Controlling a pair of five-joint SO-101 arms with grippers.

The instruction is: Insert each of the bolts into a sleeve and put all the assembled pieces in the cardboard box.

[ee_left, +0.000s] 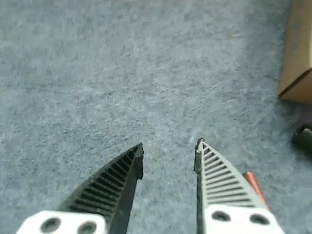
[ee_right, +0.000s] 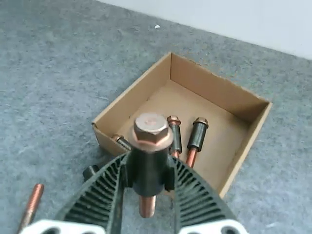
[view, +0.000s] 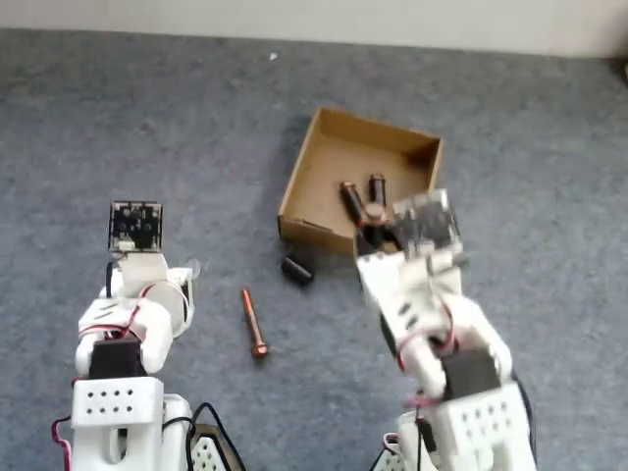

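My right gripper [ee_right: 148, 161] is shut on an assembled piece [ee_right: 147, 146], a copper bolt pushed through a black sleeve, held upright. In the high view this gripper [view: 378, 234] hangs over the near edge of the cardboard box [view: 294, 186]. Two assembled pieces [view: 350, 201] [view: 377, 188] lie inside the box [ee_right: 219, 87]. A third piece [ee_right: 118, 140] shows by the box's near wall. A loose bolt [view: 253, 322] and a loose black sleeve [view: 297, 267] lie on the carpet in front of the box. My left gripper [ee_left: 169, 146] is open over bare carpet, left of the bolt [ee_left: 253, 184].
Grey carpet covers the table. The left arm [view: 132, 294] sits at the near left, well away from the box. A corner of the box [ee_left: 297, 63] and the loose sleeve [ee_left: 303, 136] show in the left wrist view. A pale wall runs along the far side.
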